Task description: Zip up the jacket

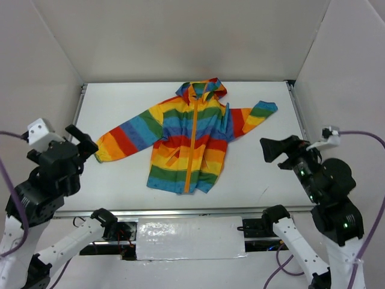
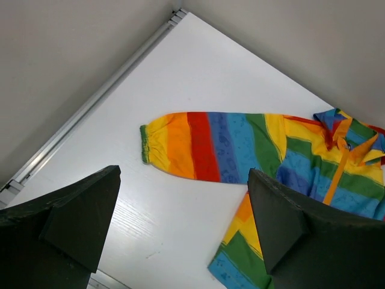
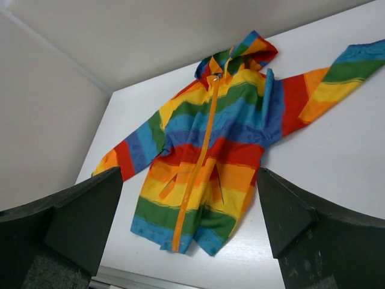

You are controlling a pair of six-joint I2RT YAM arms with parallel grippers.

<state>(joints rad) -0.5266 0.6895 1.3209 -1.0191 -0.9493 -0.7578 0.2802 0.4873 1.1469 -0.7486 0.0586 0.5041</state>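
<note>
The rainbow-striped hooded jacket (image 1: pixel 189 143) lies flat on the white table, hood at the far side, sleeves spread left and right. Its orange zipper band (image 1: pixel 192 144) runs straight from hem to collar and looks closed along its length. My left gripper (image 1: pixel 81 141) is open and empty, raised at the left, near the left sleeve cuff (image 2: pixel 147 143). My right gripper (image 1: pixel 275 149) is open and empty, raised at the right of the jacket. The jacket shows mostly in the right wrist view (image 3: pixel 207 150) and partly in the left wrist view (image 2: pixel 289 156).
White walls enclose the table on three sides. A metal rail (image 2: pixel 90 108) runs along the table's left edge, another along the right edge (image 1: pixel 299 114). A white taped panel (image 1: pixel 189 238) sits between the arm bases at the near edge.
</note>
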